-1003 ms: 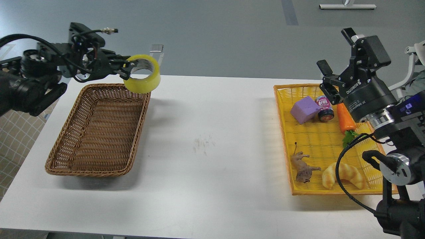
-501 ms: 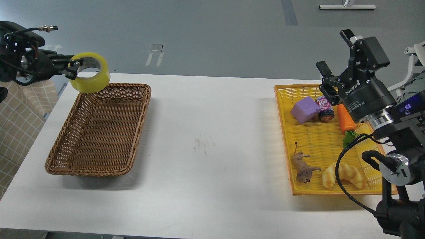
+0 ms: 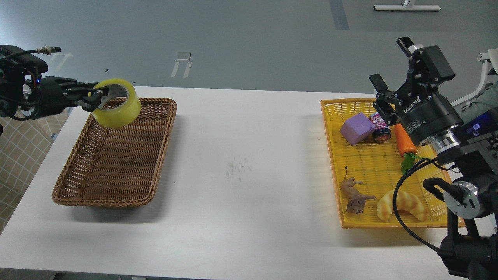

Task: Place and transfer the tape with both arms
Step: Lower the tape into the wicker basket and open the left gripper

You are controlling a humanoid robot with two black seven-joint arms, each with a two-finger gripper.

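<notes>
Since half a second ago, my left end effector (image 3: 94,99) has carried the tape (image 3: 117,103) a little rightward and toward me; the roll now hangs over the far left corner of the brown wicker basket (image 3: 113,182), off its floor. Its fingers pinch the roll's wall, one finger inside the core. My right end effector (image 3: 383,93) has barely shifted and hovers spread wide with nothing in it, above the far end of the yellow tray (image 3: 334,163) holding a purple block (image 3: 357,128), can (image 3: 380,126), carrot (image 3: 404,142), lion figure (image 3: 353,195) and croissant toy (image 3: 402,206) on the white worktop (image 3: 249,155).
</notes>
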